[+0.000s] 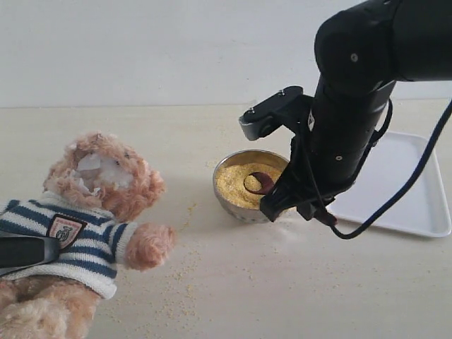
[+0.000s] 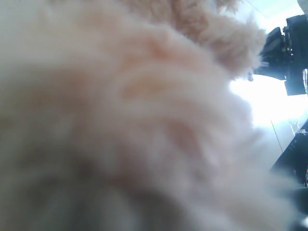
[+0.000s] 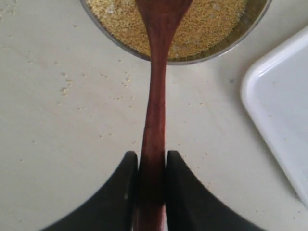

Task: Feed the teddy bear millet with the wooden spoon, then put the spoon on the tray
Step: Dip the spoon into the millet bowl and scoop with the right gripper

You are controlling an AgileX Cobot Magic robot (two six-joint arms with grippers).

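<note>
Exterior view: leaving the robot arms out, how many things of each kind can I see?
Plush toys: 1, fluffy light-brown teddy bear
Bowls: 1, round shiny metal bowl of yellow millet
Spoons: 1, dark reddish-brown wooden spoon
Trays: 1, flat white rectangular tray
Total: 4

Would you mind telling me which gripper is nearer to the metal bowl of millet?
Right. The right gripper holds the wooden spoon just beside the metal bowl, spoon tip in the millet; the left gripper lies against the teddy bear, well away.
</note>
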